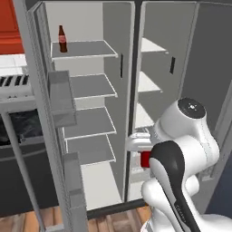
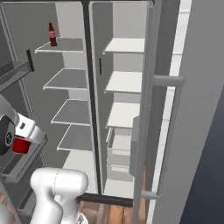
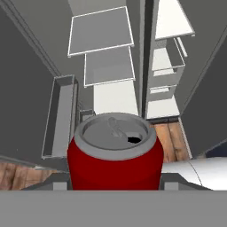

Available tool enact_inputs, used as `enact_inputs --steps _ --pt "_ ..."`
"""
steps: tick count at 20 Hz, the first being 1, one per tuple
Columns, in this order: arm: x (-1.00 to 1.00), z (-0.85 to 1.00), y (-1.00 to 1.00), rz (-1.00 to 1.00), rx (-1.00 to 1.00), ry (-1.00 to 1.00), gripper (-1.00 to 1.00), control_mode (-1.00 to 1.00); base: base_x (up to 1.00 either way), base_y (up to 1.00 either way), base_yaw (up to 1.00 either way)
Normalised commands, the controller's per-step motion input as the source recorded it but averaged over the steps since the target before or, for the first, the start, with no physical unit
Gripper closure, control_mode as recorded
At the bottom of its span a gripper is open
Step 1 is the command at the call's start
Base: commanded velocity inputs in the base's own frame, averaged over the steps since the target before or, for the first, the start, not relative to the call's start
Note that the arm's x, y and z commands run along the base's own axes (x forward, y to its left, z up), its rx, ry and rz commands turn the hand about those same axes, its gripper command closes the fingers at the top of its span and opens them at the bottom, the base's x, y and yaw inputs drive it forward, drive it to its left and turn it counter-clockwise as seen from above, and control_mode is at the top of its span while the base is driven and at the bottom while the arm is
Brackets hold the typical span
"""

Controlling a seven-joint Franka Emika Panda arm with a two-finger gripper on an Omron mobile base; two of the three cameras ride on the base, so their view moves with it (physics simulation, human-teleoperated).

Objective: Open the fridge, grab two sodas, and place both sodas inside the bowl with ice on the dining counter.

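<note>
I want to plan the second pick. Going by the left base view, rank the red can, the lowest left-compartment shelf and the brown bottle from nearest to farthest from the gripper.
1. Red can: held between the fingers of the gripper, low, in front of the fridge's right compartment.
2. Lowest left shelf: beside the gripper, to its left.
3. Brown bottle: standing on the top left shelf, farthest.

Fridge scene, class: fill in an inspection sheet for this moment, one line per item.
Surface: fridge with both doors open, grey shelves mostly bare.
Job's things: red can held upright; brown bottle standing on the top left shelf.
Clutter: nothing seen.
Grippers: gripper closed on the can, a dark pad at each side of its base.
Cables: nothing seen.
Surroundings: wooden floor; red cabinet at upper left.
</note>
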Motion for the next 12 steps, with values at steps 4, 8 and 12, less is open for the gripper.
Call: enact_inputs --steps 4,8,12 --pt "0.0 0.0 0.0 0.0 0.0 0.0 1.0 1.0 -1.0 0.09 0.03" --pt "0.0 0.0 0.0 0.0 0.0 0.0 1.0 1.0 -0.91 0.45 0.13" --pt "0.0 0.0 0.0 0.0 0.0 0.0 1.0 1.0 -0.73 0.71 0.29"
